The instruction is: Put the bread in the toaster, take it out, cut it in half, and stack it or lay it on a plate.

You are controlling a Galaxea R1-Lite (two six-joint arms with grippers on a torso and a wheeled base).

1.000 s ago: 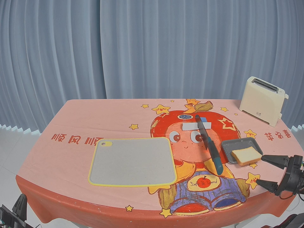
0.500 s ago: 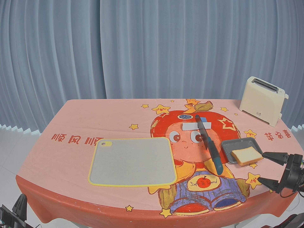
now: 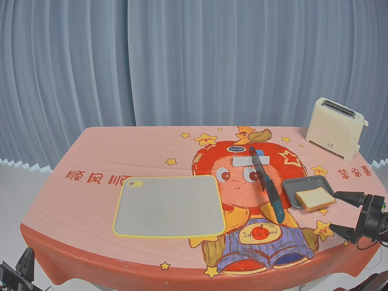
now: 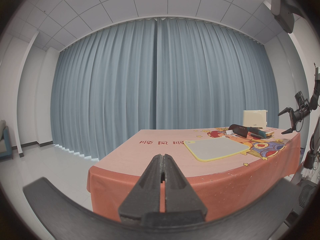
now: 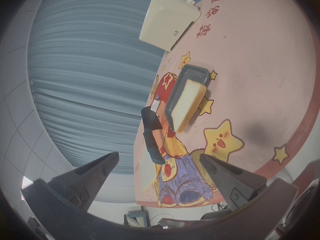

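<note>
The right hand [image 3: 333, 210], spread wide and empty, sits just short of the bread [image 3: 315, 199] overhanging the grey tray [image 3: 301, 182], so a low approach could shove both away.

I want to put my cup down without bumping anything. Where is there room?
The cutting board is bare, and so is the table behind it, up to the curtain. The strip between board and knife is free but narrow. The right side is crowded: knife, tray with bread, toaster, and the open right hand by the tray.
</note>
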